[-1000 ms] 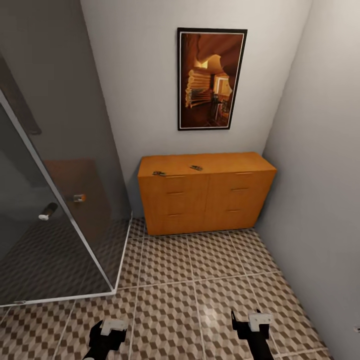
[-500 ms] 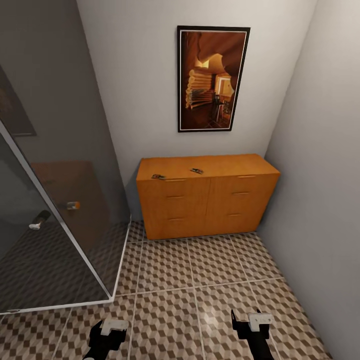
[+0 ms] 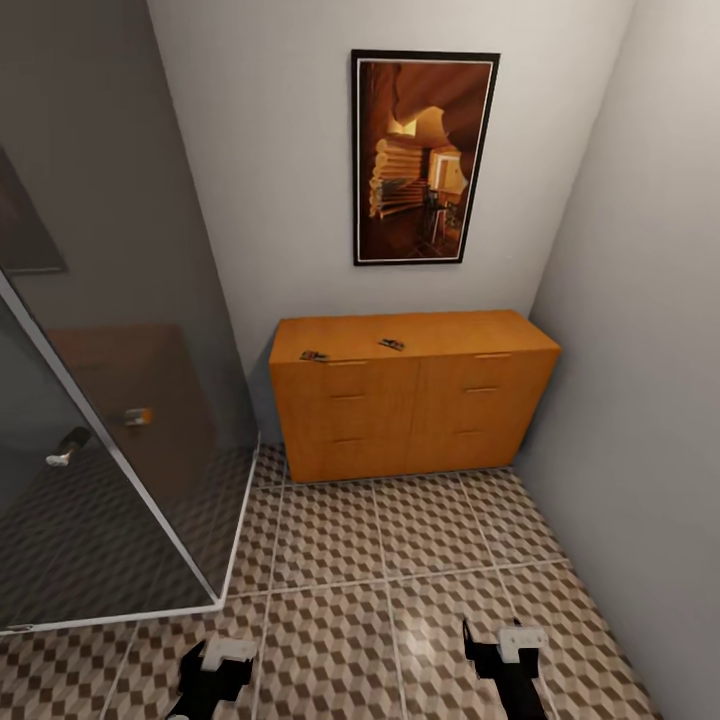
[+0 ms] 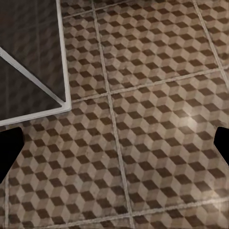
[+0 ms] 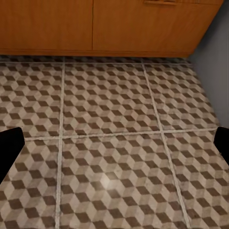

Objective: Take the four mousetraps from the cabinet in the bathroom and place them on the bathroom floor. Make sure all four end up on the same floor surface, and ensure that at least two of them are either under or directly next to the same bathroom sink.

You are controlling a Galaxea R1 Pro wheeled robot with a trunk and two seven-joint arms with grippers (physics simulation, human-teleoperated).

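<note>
Nearest to me, the left pincer (image 3: 213,668) and right pincer (image 3: 507,648) hang low over the bathroom floor (image 3: 400,560), both well short of the furniture. In each wrist view the dark fingertips sit at opposite edges of the frame with only tile between them, so I read both pincers as spread wide and carrying nothing. To my left stands the glass shower enclosure (image 3: 110,420), its white frame meeting the tiles. Compared with the head views of a second ago, the whole picture has shifted: the enclosure's handle sits lower and further left, and the wall picture (image 3: 424,157) and the chest sit slightly differently in frame. I log that as camera and base motion, not as things moving; the arms look unchanged relative to the body. Further off, against the back wall, the cabinet (image 3: 410,405) has all its drawers closed. Two mousetraps lie on its flat top: one (image 3: 314,356) at the front edge towards the left, one (image 3: 391,344) nearer the middle. The other two I cannot locate. My judgement: approach phase, nothing collected, and I need to close in before either arm can reach the top.
</note>
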